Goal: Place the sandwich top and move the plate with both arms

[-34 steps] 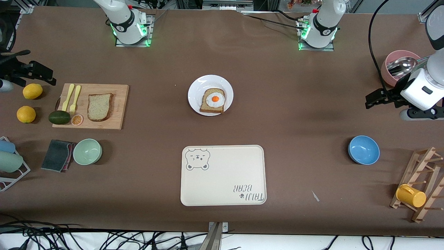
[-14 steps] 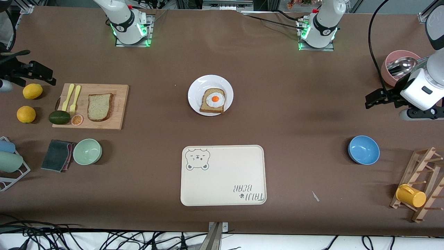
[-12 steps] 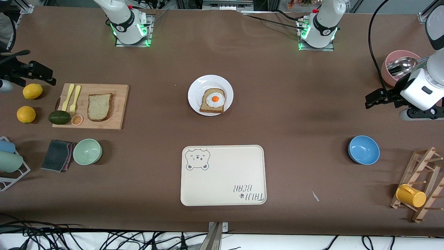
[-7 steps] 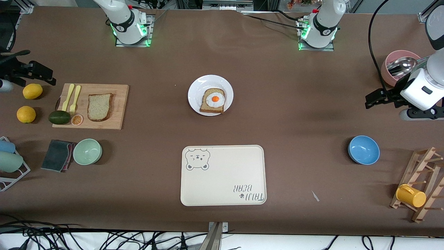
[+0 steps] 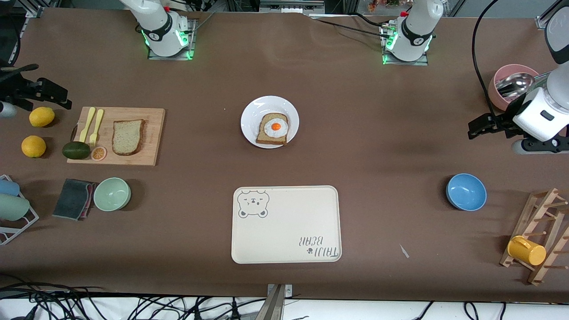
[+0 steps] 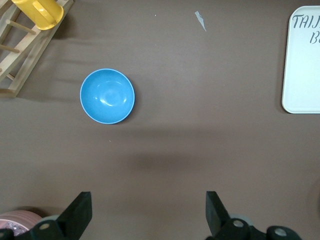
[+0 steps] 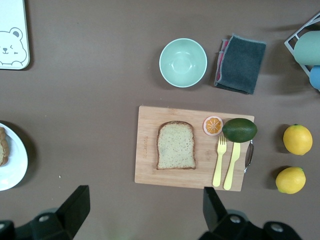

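Bread slice (image 7: 175,145) flat on board (image 7: 150,170), plate (image 5: 253,109) well apart; both hands, left (image 6: 149,216) and right (image 7: 145,214), open, empty; thin crust could slip a shallow pinch.

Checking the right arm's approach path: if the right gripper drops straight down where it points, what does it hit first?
Probably the wooden cutting board; the plain bread slice lies on that board, about in line with the open right gripper. Depth is uncertain.

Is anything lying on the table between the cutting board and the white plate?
No. In the front view, only bare brown table separates the cutting board from the plate; the plain bread slice sits on the board.
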